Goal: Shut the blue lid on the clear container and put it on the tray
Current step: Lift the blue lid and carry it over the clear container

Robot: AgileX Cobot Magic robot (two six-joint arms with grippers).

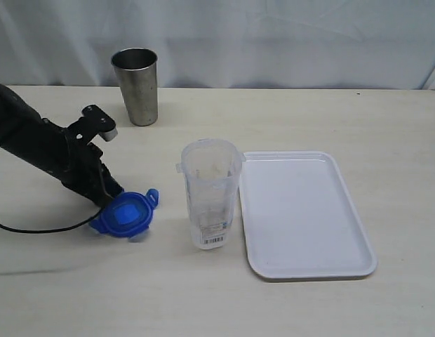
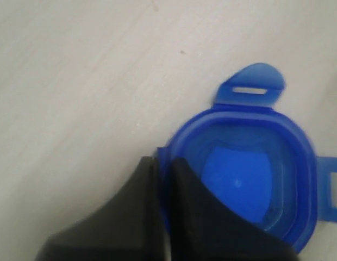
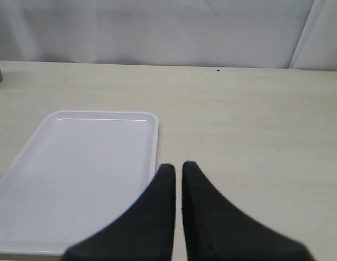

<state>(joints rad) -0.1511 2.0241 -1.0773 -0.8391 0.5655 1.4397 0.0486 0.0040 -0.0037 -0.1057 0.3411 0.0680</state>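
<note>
Lower left of the exterior frame: my left end effector [image 1: 109, 195] is pinched shut on the rim of the blue lid [image 1: 125, 214], which rests on the desk [image 1: 63, 281]. The clear container [image 1: 209, 196] stands upright mid-frame, mouth open, just beside the tray [image 1: 309, 210] at right. My right end effector [image 3: 178, 166] is closed and empty. My call: lift the lid level, centre it over the mouth, and press straight down without tipping the container.

Pale tabletop [image 1: 288, 112], and on it: a steel cup [image 1: 136, 86] upright at the back left, a clear container [image 1: 210, 193] upright in the middle, a white tray [image 1: 302, 214] flat just beside it on the right. The blue lid [image 1: 125, 214] sits down left, with a black cable [image 1: 35, 229] trailing nearby.
</note>
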